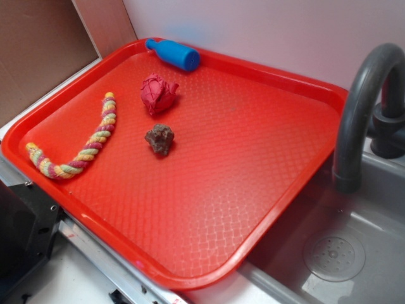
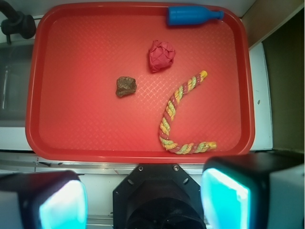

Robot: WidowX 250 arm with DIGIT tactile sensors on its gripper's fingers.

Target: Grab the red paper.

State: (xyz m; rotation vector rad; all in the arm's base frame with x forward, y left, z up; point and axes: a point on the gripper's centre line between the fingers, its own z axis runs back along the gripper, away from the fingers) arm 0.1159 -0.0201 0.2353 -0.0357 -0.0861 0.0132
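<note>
The red paper (image 1: 158,93) (image 2: 161,55) is a crumpled pinkish-red ball lying on the far part of the red tray (image 1: 266,164) (image 2: 76,133). A dark brown lump (image 1: 159,139) (image 2: 126,86) lies a short way in front of it. My gripper (image 2: 143,198) shows only in the wrist view, high above the tray's near edge. It is open, its two cyan pads (image 2: 226,200) wide apart with nothing between them. The exterior view does not show the gripper.
A blue bottle (image 1: 174,54) (image 2: 190,15) lies along the tray's far rim. A striped rope (image 1: 82,149) (image 2: 178,119) curves across one side of the tray. A dark faucet (image 1: 361,107) (image 2: 16,24) and a grey sink (image 1: 342,253) stand beside the tray.
</note>
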